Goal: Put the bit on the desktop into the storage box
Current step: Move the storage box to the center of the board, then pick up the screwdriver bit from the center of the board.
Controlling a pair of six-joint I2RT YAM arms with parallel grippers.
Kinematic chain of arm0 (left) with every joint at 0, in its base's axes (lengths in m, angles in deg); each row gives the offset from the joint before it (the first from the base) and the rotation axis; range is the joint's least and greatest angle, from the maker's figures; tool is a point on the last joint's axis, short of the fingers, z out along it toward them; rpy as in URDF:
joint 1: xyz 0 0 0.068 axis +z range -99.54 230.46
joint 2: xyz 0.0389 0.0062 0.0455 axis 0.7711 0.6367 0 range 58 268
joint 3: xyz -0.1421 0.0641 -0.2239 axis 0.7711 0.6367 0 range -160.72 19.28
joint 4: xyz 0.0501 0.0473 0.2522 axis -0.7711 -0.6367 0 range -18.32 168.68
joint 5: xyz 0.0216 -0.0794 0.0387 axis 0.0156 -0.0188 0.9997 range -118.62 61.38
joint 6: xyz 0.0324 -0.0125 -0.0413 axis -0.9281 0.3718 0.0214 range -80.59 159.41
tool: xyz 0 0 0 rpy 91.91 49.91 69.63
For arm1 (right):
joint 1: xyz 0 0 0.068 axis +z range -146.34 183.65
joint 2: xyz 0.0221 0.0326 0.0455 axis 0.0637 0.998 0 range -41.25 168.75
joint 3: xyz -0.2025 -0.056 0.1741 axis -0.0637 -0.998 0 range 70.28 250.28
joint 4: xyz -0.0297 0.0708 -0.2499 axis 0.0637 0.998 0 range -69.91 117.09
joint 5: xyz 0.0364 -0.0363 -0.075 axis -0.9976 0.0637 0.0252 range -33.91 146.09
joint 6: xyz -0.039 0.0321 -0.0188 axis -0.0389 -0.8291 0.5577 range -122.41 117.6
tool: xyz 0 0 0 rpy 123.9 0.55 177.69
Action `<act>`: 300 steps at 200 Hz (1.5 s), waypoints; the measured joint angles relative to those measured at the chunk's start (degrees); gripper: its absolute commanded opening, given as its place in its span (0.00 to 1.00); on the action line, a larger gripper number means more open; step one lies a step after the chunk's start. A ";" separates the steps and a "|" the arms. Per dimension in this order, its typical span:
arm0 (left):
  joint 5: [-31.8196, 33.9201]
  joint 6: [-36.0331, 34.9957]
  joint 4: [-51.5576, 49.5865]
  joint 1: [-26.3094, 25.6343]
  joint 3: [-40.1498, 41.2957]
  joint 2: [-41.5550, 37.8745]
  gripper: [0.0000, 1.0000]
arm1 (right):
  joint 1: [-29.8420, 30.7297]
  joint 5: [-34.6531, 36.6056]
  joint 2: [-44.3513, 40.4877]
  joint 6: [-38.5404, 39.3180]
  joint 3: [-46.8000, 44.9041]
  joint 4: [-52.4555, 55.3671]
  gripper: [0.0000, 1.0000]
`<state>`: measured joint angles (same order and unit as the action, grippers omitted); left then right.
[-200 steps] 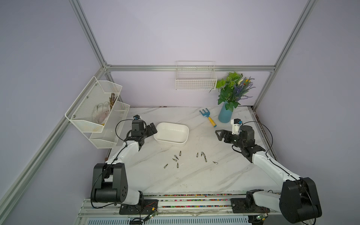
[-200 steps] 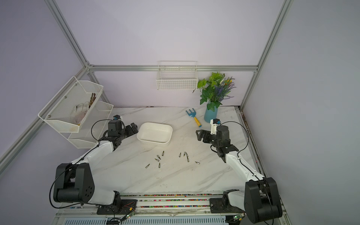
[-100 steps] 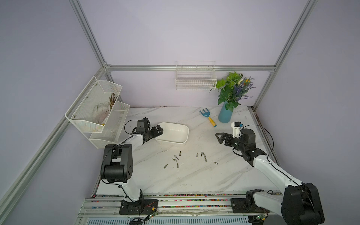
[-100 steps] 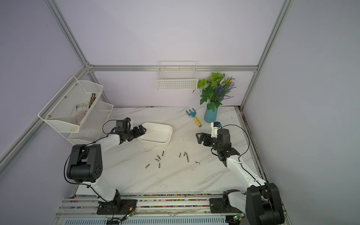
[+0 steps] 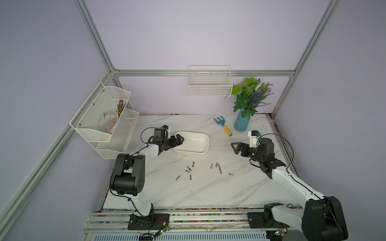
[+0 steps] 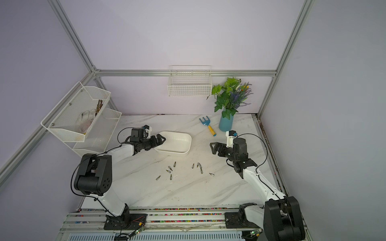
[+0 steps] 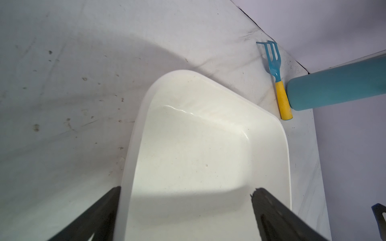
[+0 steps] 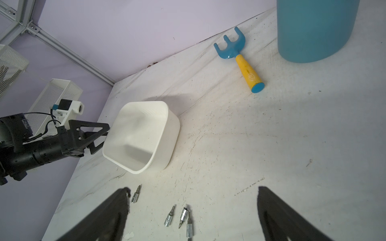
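Our left gripper (image 5: 180, 139) has swung to the box (image 5: 200, 151) end, jaws wide; right gripper (image 5: 234, 147) wide too; bits (image 5: 211, 165) untouched.

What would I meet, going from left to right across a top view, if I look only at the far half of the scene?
mesh shelf on the wall → white storage box → blue rake with a yellow handle → blue vase with plants
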<state>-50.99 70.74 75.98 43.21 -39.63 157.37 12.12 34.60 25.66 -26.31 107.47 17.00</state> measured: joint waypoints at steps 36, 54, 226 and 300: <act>0.04 1.18 0.31 -3.58 0.00 -0.37 1.00 | 0.00 0.17 -0.50 0.15 0.00 0.15 1.00; 0.09 1.62 0.52 -5.09 0.00 -0.48 1.00 | 0.00 0.57 -0.74 0.20 0.00 0.22 1.00; 6.99 5.49 -2.38 -11.28 4.85 -12.28 1.00 | 3.89 4.37 5.18 1.66 5.68 9.92 0.98; 11.58 3.28 -7.43 -11.28 11.69 -26.53 1.00 | 13.03 14.10 11.37 0.04 14.38 28.02 0.97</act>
<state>-39.40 74.02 68.55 31.93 -27.94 130.84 25.15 48.69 37.03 -26.26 121.85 45.02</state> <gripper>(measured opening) 0.999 0.985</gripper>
